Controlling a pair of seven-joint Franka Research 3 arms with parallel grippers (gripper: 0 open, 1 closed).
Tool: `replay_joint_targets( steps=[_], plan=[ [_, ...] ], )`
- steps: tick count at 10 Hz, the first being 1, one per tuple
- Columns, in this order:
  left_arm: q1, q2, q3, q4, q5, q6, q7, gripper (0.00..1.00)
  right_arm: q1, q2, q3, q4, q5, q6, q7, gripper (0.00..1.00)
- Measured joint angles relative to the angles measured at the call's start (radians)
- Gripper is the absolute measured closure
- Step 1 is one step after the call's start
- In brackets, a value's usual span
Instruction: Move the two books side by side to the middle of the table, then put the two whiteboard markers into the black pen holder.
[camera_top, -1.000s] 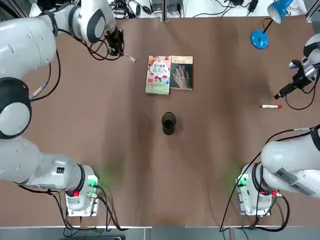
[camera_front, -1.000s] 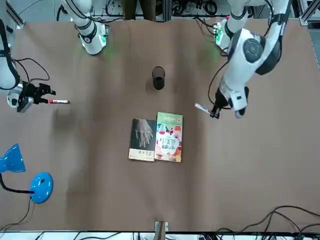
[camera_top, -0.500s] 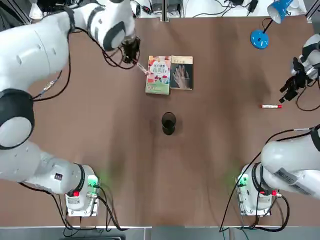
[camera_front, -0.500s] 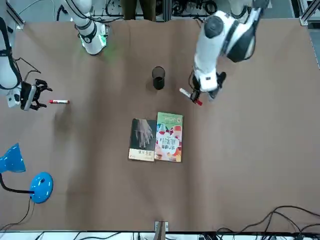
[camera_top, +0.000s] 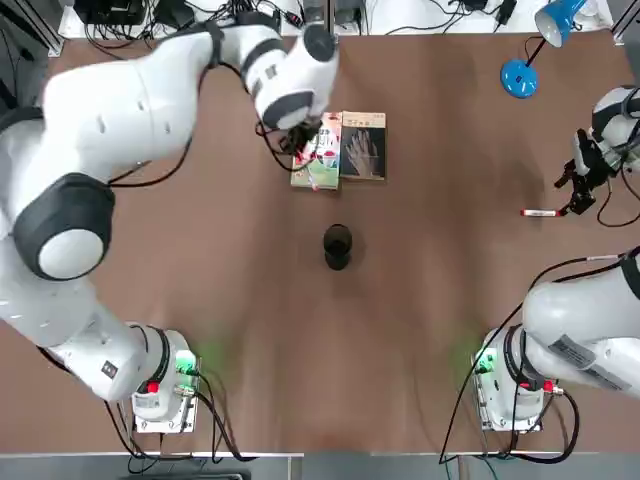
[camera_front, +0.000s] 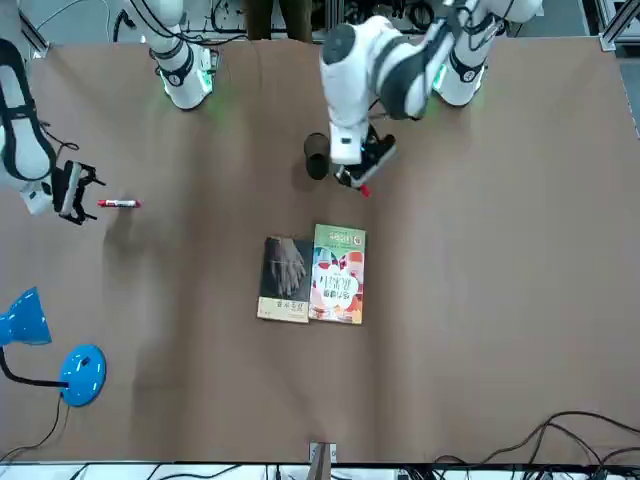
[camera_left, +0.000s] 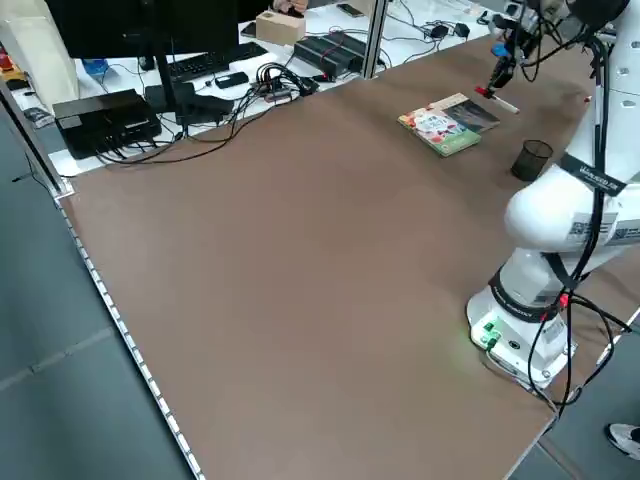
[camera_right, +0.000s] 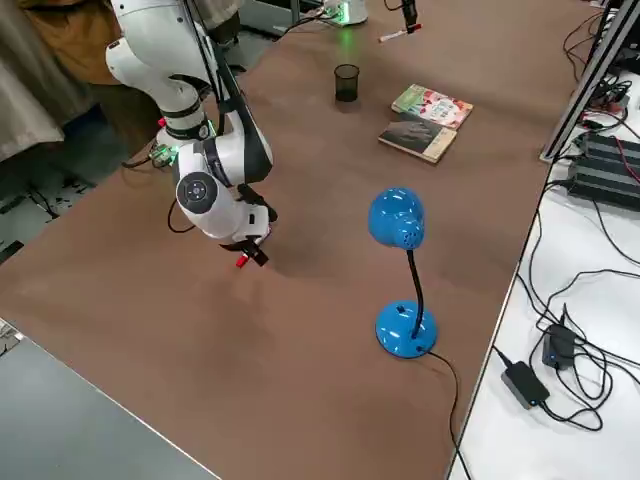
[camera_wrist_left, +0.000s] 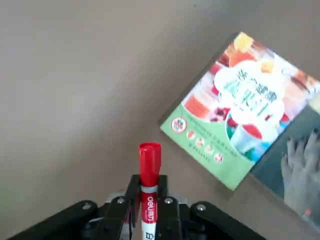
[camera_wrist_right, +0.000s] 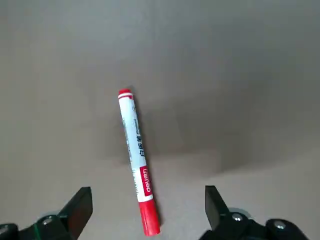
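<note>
My left gripper (camera_front: 350, 177) is shut on a whiteboard marker (camera_wrist_left: 148, 186), red cap forward, and hangs above the table (camera_top: 200, 260) between the black pen holder (camera_front: 317, 157) and the two books. The colourful book (camera_front: 338, 274) and the dark grey-olive book (camera_front: 286, 280) lie side by side, touching; in the top view my left arm covers part of the colourful book (camera_top: 322, 158). The other marker (camera_top: 541, 212) lies flat near the table's right edge. Over it, my right gripper (camera_wrist_right: 147, 205) stands open, its fingers astride the marker (camera_wrist_right: 136, 160) without touching it.
A blue desk lamp (camera_top: 520, 76) stands at the far right corner, beyond my right gripper (camera_top: 580, 186). Cables and black boxes (camera_left: 110, 115) lie past the table's far edge. The pen holder (camera_top: 337, 246) stands alone mid-table, just nearer my bases than the books.
My left arm has swung right and nearer from the far left of the table, carrying its marker to above the books' left edge. My right gripper has turned and settled over the lying marker.
</note>
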Motion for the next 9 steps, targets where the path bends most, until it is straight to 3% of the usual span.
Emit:
replay_joint_targets(
  steps=[2,5,6,9],
  plan=[
    [-0.17,0.037,0.091,0.043,0.023,-0.078,-0.026,0.83,0.0,0.017,0.002,-0.014,-0.002,0.066,-0.033,0.0],
    [-0.588,0.16,0.41,0.044,0.025,-0.114,-0.081,0.83,-0.005,0.051,0.0,-0.034,-0.006,0.11,-0.051,0.0],
    [-0.675,0.202,0.469,0.047,0.022,-0.116,-0.102,0.83,-0.009,0.059,0.0,-0.034,-0.007,0.113,-0.061,0.02],
    [-0.717,0.222,0.494,0.074,0.02,-0.154,-0.111,0.83,-0.014,0.059,0.0,-0.034,-0.008,0.115,-0.12,0.05]
  ],
)
